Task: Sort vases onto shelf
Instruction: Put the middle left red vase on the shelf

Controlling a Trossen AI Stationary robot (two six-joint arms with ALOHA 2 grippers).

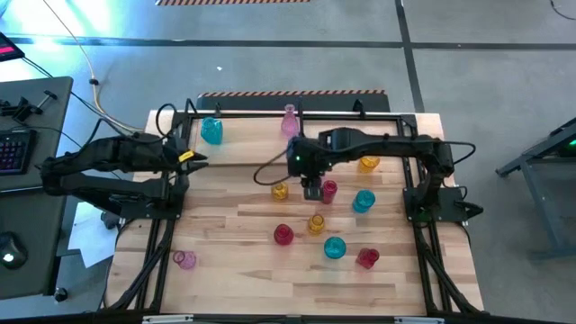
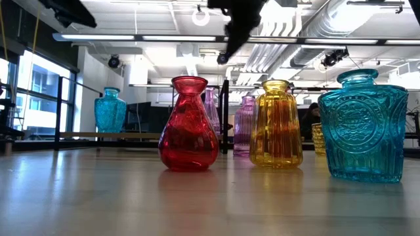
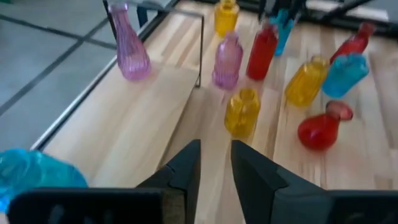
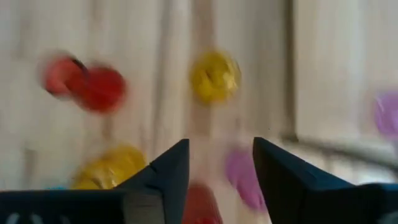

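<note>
Twelve vases in all, three of each colour.

The left gripper (image 1: pixel 200 158) hangs over the left part of the shelf (image 1: pixel 247 144), its jaws slightly parted with nothing between them. A cyan vase (image 1: pixel 211 131) stands on the plank just beside those jaws, on the far side. A pink vase (image 1: pixel 184 260) stands alone on the table (image 1: pixel 234 288), well apart from them toward the near edge. A tall pink vase (image 1: pixel 290 120) is on the shelf near its middle, between the two grippers and closer to the right one.

The right gripper (image 1: pixel 311 191) hovers above the table in front of the shelf, jaws spread and empty. Its wrist camera shows a third pink vase (image 4: pixel 244 175) below the gap. A yellow vase (image 1: pixel 280 191) stands just to the left of the jaws and a red vase (image 1: pixel 328 190) just to their right. Nearer the front edge are a red (image 1: pixel 283 235), a yellow (image 1: pixel 316 222) and a cyan (image 1: pixel 334 247) vase. Right of the jaws stand a cyan vase (image 1: pixel 364 201), a red one (image 1: pixel 366 258) and, toward the shelf, a yellow one (image 1: pixel 368 163).

The square cyan vase (image 2: pixel 362 128) carries a round embossed medallion – any lettering in it cannot be made out.
</note>
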